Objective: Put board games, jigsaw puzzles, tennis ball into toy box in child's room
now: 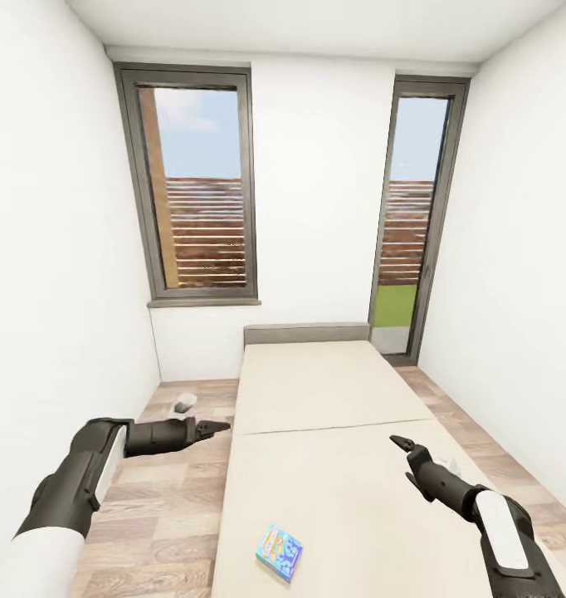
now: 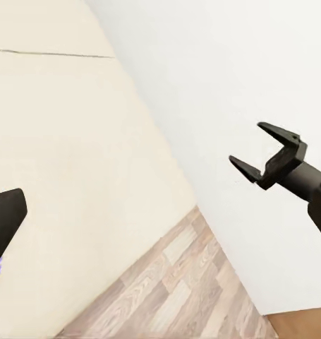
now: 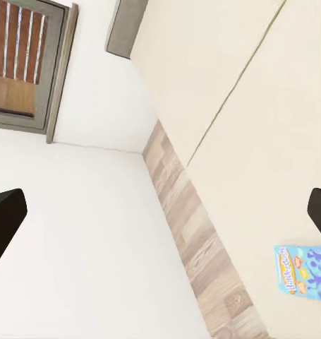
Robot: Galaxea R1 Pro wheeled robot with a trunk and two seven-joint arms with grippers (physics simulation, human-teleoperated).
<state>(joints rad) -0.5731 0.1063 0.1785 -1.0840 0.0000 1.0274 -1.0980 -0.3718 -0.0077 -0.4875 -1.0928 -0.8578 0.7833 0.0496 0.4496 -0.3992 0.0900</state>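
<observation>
While the robot faced a narrow white-walled room, a long beige bed (image 1: pixel 333 432) ran away from it toward the far wall, with a grey headboard (image 1: pixel 306 333) at the far end. One board game (image 1: pixel 280 552), a small blue box with a bright printed lid, lay flat on the near part of the mattress, between the two arms and closer to the bed's left edge. The right wrist view showed the same box (image 3: pixel 301 272) lying on the bedding near the strip of wood floor (image 3: pixel 195 240).

The left tool (image 1: pixel 217 428) hung over the wooden floor just beside the bed's left edge, empty; its fingers stood apart. The right tool (image 1: pixel 402 444) hovered above the mattress on the right side, well apart from the game, and the left wrist view showed it (image 2: pixel 267 157) spread wide with nothing between its fingers.

A window (image 1: pixel 196 187) stood in the far wall on the left, and a tall glazed door (image 1: pixel 416 216) on the right.
</observation>
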